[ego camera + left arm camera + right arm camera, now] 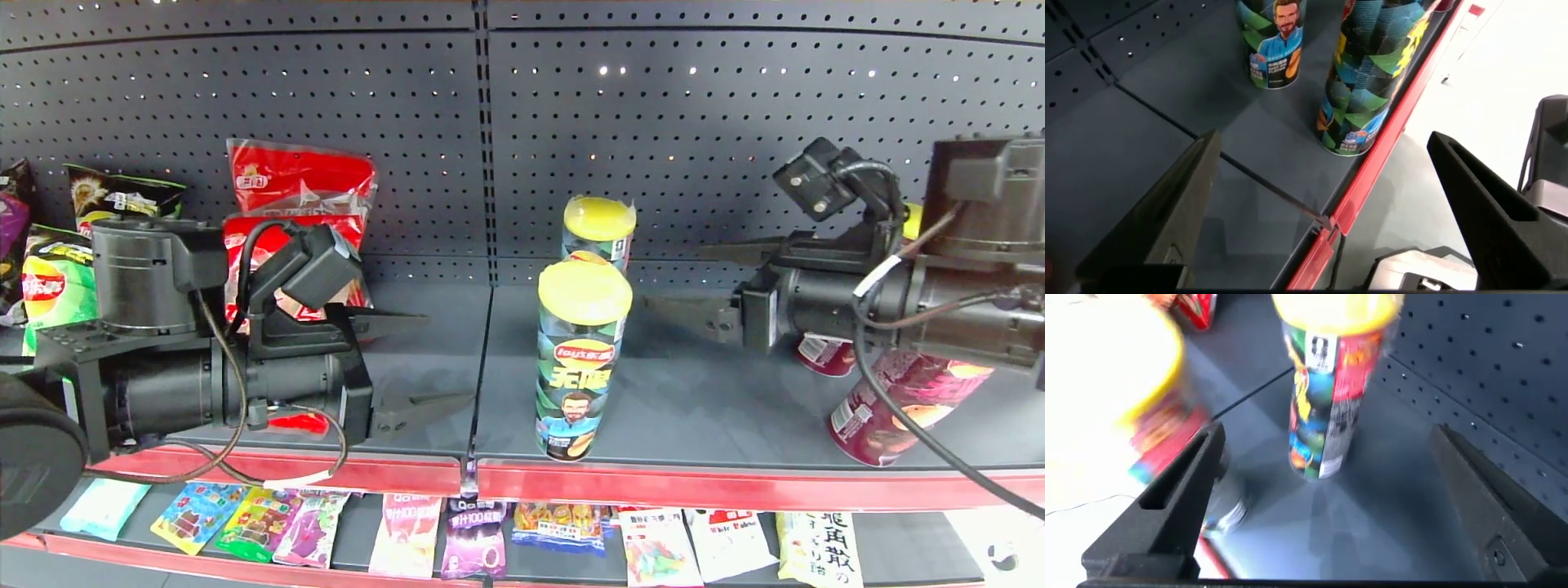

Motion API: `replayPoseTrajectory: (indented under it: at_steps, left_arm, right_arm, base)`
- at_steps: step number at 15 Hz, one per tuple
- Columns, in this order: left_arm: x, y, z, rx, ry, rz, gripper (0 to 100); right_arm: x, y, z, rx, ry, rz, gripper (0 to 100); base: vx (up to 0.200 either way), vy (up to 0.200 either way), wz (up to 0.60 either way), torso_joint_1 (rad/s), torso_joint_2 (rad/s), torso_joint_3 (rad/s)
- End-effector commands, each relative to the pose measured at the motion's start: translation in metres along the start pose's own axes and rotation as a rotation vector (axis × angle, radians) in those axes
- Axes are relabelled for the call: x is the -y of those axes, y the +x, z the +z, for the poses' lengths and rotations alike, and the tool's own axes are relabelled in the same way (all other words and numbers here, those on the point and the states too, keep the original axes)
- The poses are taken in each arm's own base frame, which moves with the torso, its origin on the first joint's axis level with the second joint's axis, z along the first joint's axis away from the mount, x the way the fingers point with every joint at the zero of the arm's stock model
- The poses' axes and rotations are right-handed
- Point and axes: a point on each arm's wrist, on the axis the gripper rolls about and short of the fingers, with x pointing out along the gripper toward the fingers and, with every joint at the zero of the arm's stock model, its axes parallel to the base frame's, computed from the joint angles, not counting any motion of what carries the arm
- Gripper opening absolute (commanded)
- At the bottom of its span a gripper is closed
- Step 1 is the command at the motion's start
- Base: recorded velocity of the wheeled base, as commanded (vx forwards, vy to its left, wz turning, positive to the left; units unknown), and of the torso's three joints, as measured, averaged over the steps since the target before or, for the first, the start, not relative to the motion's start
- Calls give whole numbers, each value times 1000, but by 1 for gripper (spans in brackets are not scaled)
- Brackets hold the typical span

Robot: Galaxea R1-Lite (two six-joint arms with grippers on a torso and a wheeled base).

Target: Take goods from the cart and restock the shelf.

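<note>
1. Shelf [702, 392]: dark deck, red front rail, perforated back panel [694, 122]. A seam splits the deck at approx. centre.
2. Front can [581, 359]: yellow lid, upright, on the shelf near the front rail, just right of the seam.
3. Rear can [598, 229]: same type, upright, directly behind the front can, near the back panel. The cans stand apart, no contact.
4. L tool [424, 359]: fingers spread wide, nothing between them. Pos.: low over the deck, left of the seam, pointing toward the cans. No contact w/ either can.
5. R tool [678, 278]: fingers spread wide, nothing gripped. Pos.: over the deck, right of the cans, pointing at them. In the right wrist view the rear can stands ahead of the gap, clear of both fingers.
6. Other stock: red bag [302, 184] against the back panel behind the L arm; green bags [57, 278] at far left; maroon can [898, 408] at right, below the R arm.
7. Lower shelf [898, 547]: a row of flat packets [408, 531] along the front.
</note>
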Motion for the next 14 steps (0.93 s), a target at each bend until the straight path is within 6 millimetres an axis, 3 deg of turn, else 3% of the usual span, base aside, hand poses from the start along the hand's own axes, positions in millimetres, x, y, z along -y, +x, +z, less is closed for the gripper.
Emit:
replayPoseTrajectory:
  at_steps: [1, 7, 14]
  left_arm:
    - [1, 1, -1, -3, -1, -2, 100]
    - [2, -1, -4, -22, -5, 44, 100]
    - [-1, 32, -23, -120, -36, 53, 100]
  right_arm:
    - [-9, -31, 2, 38, -11, -9, 100]
    - [-32, -98, -15, 97, -28, -20, 100]
    - [-52, -158, -26, 207, -18, -52, 100]
  base:
    - [0, 0, 0, 0, 0, 0]
    - [0, 0, 0, 0, 0, 0]
    - [0, 0, 0, 0, 0, 0]
